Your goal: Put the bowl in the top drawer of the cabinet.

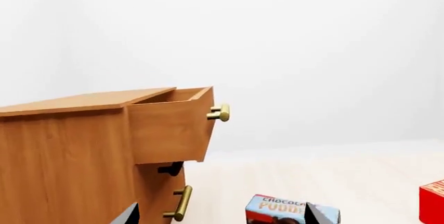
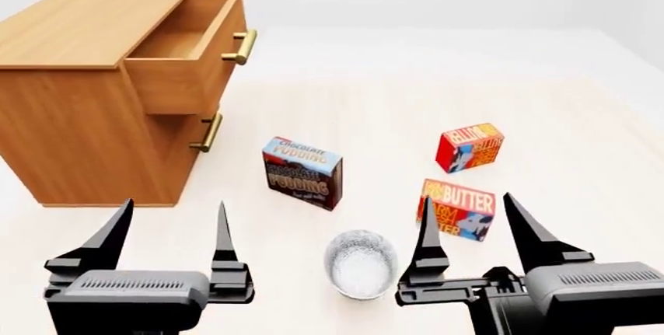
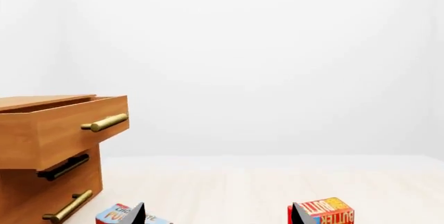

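Bowl (image 2: 361, 263) sits on the surface btwn left gripper (image 2: 171, 234) and right gripper (image 2: 472, 225), both spread wide, empty. Top drawer (image 2: 189, 49) of cabinet (image 2: 73, 109) already pulled out. Risk: thin round rim slips from fingertips, or pudding box (image 2: 302, 172) gets knocked en route

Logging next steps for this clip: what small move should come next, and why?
Probably lower the right gripper toward the bowl, just to its left. The top drawer already stands pulled out, both grippers are open and empty, and the bowl sits untouched on the floor between them.
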`<state>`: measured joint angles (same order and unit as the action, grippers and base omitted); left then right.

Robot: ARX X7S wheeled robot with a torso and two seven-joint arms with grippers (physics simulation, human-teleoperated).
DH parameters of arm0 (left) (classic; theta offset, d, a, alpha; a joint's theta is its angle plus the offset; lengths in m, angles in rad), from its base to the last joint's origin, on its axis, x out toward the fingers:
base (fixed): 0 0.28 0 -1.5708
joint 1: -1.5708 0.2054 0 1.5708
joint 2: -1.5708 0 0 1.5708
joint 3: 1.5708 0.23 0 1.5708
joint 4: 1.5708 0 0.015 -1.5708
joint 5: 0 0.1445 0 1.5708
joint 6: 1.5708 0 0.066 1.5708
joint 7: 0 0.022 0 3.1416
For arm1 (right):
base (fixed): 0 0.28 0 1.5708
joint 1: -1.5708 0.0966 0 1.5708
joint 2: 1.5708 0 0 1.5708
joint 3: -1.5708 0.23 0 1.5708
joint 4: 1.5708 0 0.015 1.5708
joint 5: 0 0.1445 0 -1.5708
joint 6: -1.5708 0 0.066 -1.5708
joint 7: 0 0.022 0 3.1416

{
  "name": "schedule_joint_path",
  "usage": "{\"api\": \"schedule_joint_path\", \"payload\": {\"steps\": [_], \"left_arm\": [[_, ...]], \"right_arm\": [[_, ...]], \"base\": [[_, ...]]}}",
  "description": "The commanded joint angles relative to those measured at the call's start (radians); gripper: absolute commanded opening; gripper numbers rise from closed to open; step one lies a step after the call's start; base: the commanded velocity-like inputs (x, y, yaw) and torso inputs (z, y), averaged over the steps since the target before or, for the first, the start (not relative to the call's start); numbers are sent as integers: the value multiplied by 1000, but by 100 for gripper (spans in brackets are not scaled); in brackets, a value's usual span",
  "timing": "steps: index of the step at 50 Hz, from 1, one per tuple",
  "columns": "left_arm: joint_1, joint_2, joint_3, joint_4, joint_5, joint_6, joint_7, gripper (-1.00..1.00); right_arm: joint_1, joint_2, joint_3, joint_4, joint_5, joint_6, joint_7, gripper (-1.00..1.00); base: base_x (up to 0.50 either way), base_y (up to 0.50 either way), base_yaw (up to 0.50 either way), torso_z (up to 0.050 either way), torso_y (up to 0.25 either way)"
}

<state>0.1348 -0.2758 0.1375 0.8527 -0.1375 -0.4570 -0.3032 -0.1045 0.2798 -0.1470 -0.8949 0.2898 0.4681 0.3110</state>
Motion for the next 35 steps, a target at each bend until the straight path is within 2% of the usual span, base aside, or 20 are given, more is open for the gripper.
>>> {"api": "schedule_joint_path", "payload": {"steps": [1,28,35], "left_arm": [[7,-6,5,10,-7,-3,-8,100],[21,-23,15,19,-18,3,-24,100],[-10,-35,3,42,-24,-54,-34,100]], "right_arm": [[0,8,-7,-17,4,10,10,100],[-6,19,-22,-29,9,6,31,100],[-14,21,-24,-28,6,-17,31,100]], "base": [[500,0,0,0,0],[500,0,0,0,1],[0,0,0,0,0]]}}
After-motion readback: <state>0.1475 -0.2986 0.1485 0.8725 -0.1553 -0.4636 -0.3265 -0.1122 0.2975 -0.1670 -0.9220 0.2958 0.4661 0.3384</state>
